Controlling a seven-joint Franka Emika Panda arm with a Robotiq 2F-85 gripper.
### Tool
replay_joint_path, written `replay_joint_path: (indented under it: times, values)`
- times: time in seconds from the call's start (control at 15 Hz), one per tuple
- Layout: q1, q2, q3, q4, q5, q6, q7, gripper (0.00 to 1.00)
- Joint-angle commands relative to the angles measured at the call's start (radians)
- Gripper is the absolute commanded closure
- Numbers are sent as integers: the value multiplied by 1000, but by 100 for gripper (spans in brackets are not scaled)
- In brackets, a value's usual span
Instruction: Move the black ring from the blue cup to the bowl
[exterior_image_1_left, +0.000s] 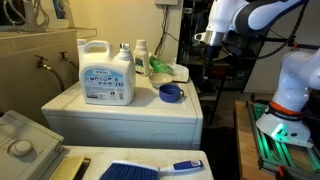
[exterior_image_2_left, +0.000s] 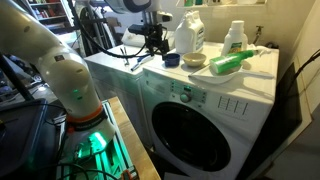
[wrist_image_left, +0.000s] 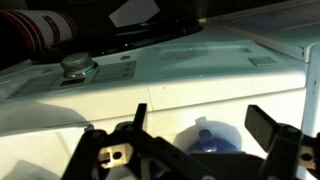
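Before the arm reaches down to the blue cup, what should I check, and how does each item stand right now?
1. Gripper open: ok.
2. Blue cup lined up between the fingers, wrist view: not ok.
3. Black ring visible in the cup: cannot tell.
4. Gripper lowered to the cup: not ok, it hangs above.
5. Bowl upright beside the cup: ok.

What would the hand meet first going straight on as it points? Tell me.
Probably the washer's front edge, with the blue cup off to the side, though depth is unclear.
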Motion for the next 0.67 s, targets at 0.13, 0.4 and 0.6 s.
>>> replay_joint_path:
  times: [0.13,0.4,0.6]
  values:
    - [-69,207,7,126,12,144,172,0]
    - [-89,354,34,226,-10,168,339,0]
    - [-70,440,40,296,0,158,395,0]
